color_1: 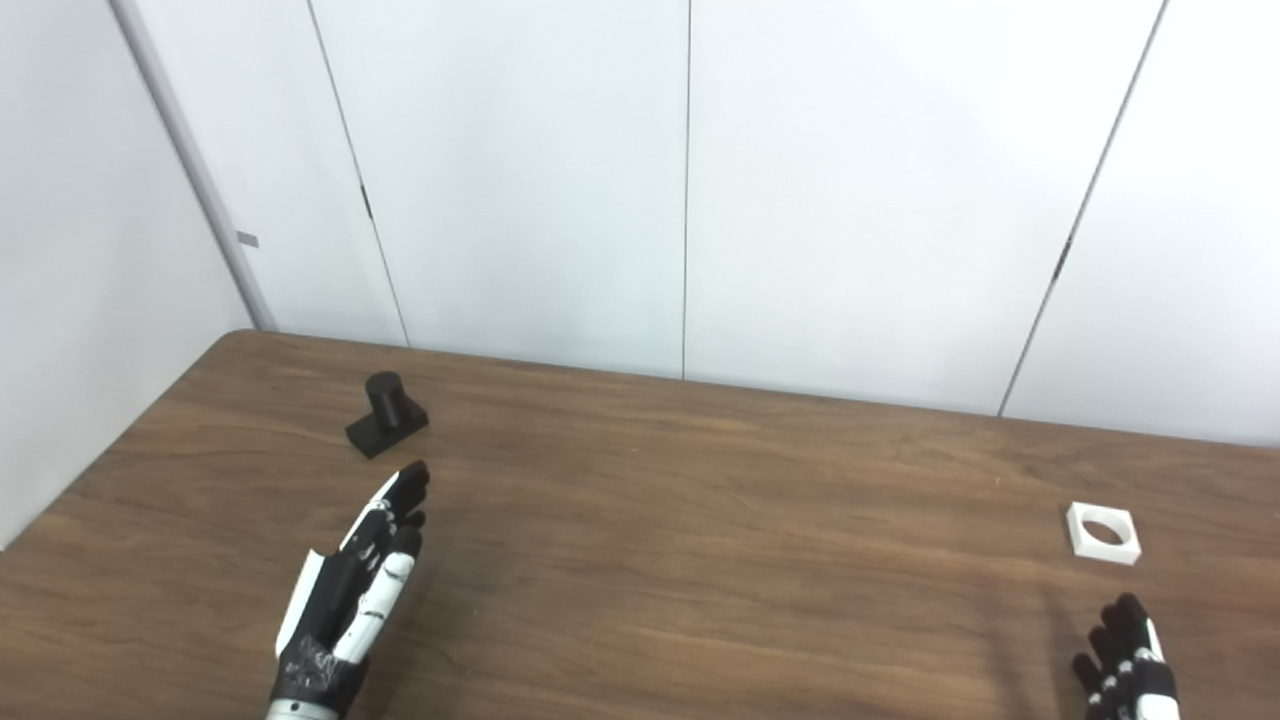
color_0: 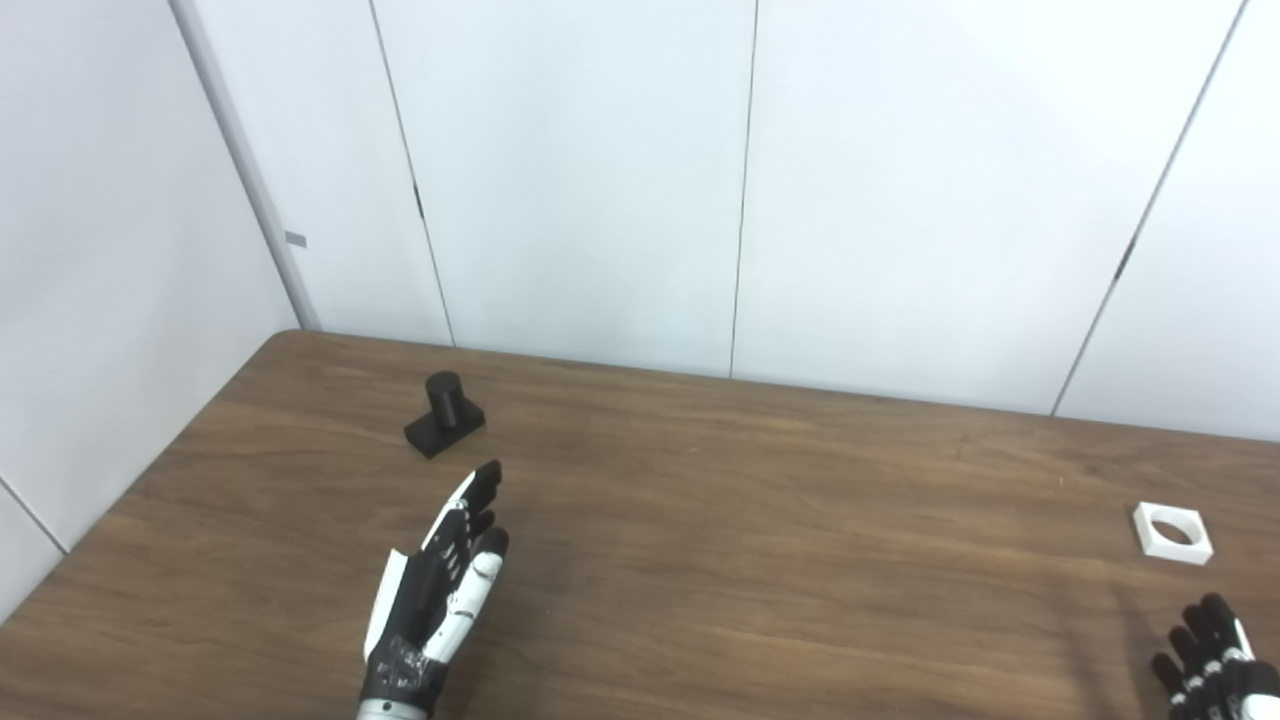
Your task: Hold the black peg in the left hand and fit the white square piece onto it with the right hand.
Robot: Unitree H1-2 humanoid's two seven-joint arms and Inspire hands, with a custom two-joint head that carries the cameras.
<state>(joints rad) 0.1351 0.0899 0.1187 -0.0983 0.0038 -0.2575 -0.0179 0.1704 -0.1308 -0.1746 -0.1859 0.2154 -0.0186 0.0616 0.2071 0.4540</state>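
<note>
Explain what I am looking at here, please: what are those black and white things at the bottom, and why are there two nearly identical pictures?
Both pictures come from two cameras side by side on a humanoid robot's head, like a pair of eyes, so they show one scene from slightly different spots. The black and white shapes are its mechanical hands, reaching in from the bottom edge. The left robot hand is stretched out with fingers extended, holding nothing. The right robot hand peeks in at the corner, also holding nothing. On the brown wooden table stand two parts: a black peg on a small base, just beyond the left hand's fingertips, and a white square piece with a round hole, lying flat just ahead of the right hand. Nothing has been picked up yet.
</note>
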